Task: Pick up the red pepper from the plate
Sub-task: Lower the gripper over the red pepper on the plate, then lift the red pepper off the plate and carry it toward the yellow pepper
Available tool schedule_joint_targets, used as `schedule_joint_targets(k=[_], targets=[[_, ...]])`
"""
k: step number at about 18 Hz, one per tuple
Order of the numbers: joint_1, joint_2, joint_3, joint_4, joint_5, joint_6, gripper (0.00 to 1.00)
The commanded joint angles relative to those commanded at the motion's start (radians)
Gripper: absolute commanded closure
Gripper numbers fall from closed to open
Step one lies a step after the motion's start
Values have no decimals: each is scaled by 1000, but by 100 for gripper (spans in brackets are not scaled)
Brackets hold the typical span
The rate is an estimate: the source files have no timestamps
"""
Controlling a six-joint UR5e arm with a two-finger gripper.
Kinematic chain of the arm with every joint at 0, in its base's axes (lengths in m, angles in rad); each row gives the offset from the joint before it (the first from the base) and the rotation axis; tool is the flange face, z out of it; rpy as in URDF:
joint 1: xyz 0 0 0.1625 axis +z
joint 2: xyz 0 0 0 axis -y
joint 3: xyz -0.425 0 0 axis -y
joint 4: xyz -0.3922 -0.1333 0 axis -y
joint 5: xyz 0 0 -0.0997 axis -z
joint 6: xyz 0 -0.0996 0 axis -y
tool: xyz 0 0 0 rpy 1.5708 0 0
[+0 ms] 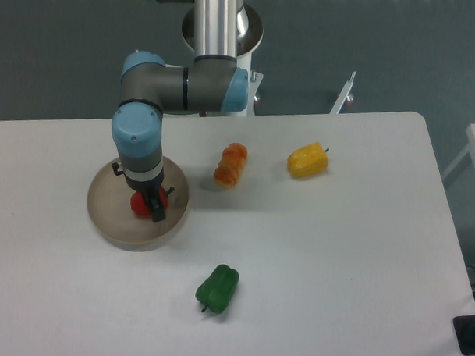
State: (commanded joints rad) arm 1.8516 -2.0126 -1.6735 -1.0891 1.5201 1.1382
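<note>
Green pepper (217, 287) is seen nearest on the tabletop (336, 252), well apart from the work area and not part of the job; next back, the plate (115, 220) sits at the left, with the red pepper (140, 204) on it, right of the plate's centre; the tool (153, 207) is placed directly over the pepper, so the step in hand is judged to be the approach, descent still under way, lift not yet begun; the pepper is mostly covered by the tool and wrist, only slivers of red being visible either side; tool opening cannot be told, nor whether contact is made; next move is judged to call for a confirmed closure on the pepper body, then a straight lift clear of the plate rim; further back, a croissant and a yellow pepper (308, 160) lie untouched; arm base is cut off at the top edge.
</note>
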Motion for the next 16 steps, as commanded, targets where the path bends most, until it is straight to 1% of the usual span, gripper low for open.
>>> schedule_joint_targets(k=[1, 2, 3, 4, 5, 7, 8, 10, 12, 13, 15, 16], targets=[[0, 2, 0, 0, 2, 2, 29], [0, 3, 0, 0, 2, 2, 42], [0, 6, 0, 2, 2, 2, 66], [0, 8, 3, 0, 2, 2, 75], [0, 11, 11, 0, 0, -2, 83], [6, 18, 32, -8, -3, 2, 83], [12, 34, 46, -9, -6, 6, 82], [73, 83, 84, -24, -8, 2, 82], [127, 110, 100, -26, -8, 9, 82], [180, 126, 113, -53, -12, 12, 82], [237, 126, 144, -107, -37, 11, 82], [268, 127, 161, -144, -38, 15, 82]])
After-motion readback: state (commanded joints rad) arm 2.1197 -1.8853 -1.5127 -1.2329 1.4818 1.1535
